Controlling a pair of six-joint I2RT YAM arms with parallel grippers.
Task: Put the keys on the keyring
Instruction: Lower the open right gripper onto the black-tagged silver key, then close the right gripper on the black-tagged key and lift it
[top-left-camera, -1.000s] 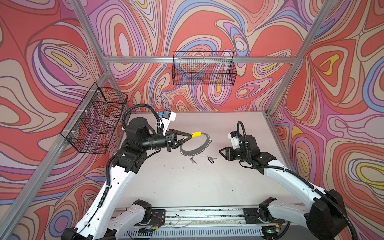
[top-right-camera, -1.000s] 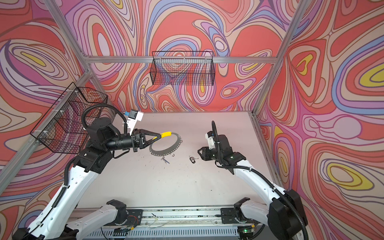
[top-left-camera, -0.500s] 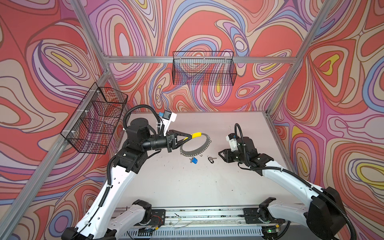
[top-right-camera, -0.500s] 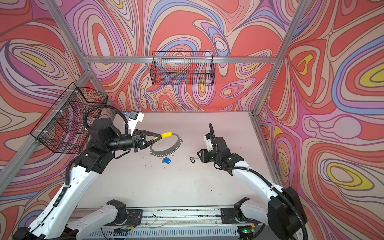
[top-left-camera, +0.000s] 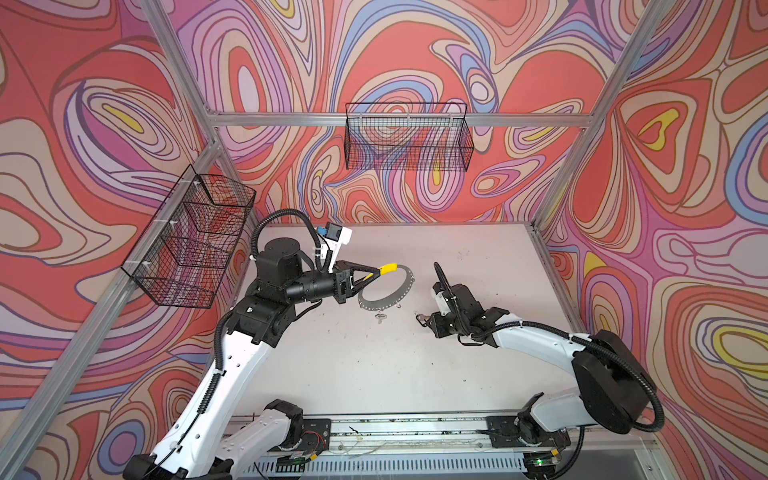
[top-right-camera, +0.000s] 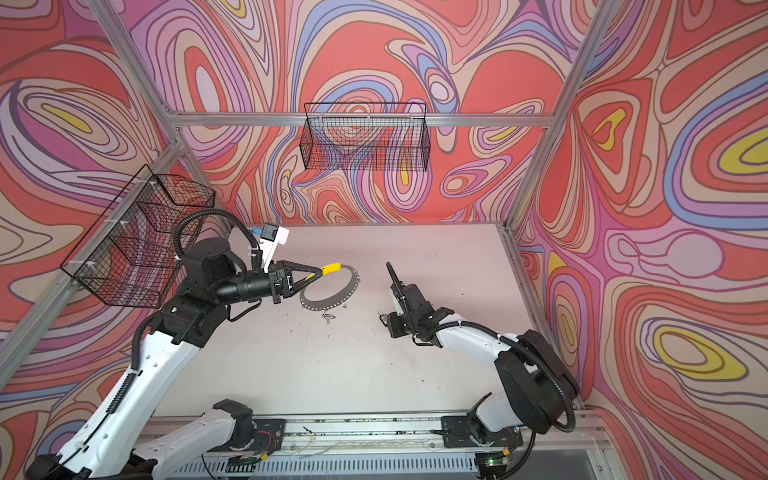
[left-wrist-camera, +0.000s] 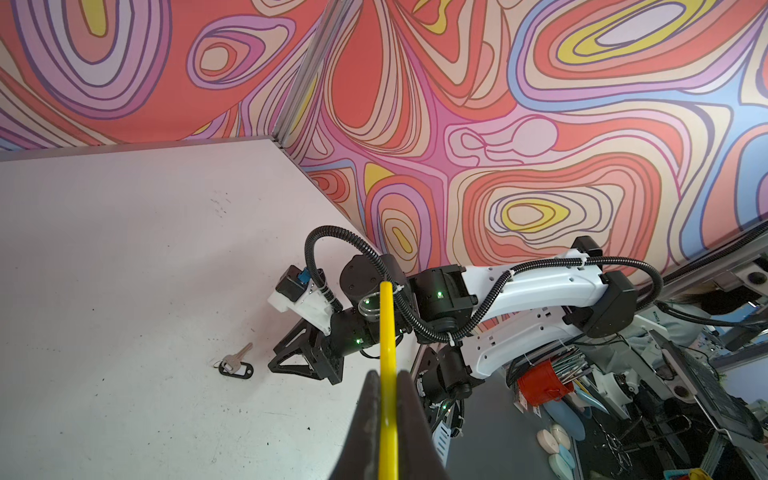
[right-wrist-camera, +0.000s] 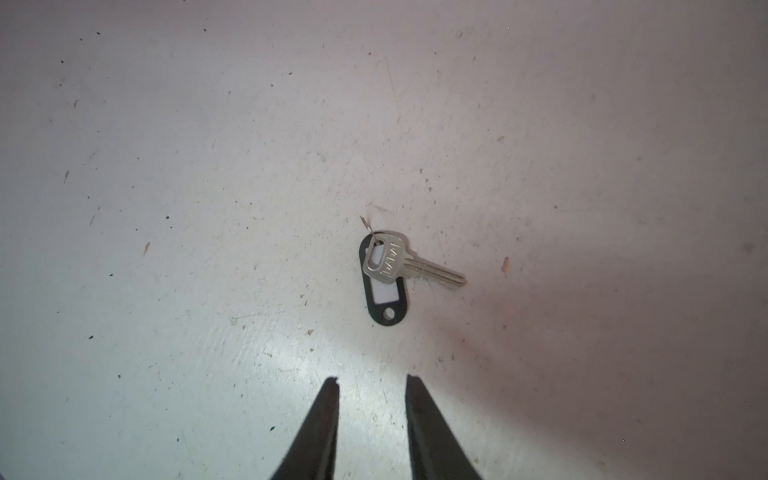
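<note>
Left gripper (top-left-camera: 379, 272): jaws clamped on yellow sleeve (top-left-camera: 389, 268) of keyring (top-left-camera: 384, 304); ring held tilted over table (top-left-camera: 374, 374). Small silver key (top-left-camera: 380, 317) just under ring's lower rim; hanging or lying loose, cannot tell. Black-tag key (right-wrist-camera: 384, 274) flat on table, just ahead of right gripper (right-wrist-camera: 372, 380); jaws apart, not touching key.

**A:** Any text you can actually read in there?

**B:** Just the key (right-wrist-camera: 387, 261). There are letters stamped on its head, maybe "MM", but too blurry to be sure. The white label in the black tag (right-wrist-camera: 385, 311) looks plain where it shows.
</note>
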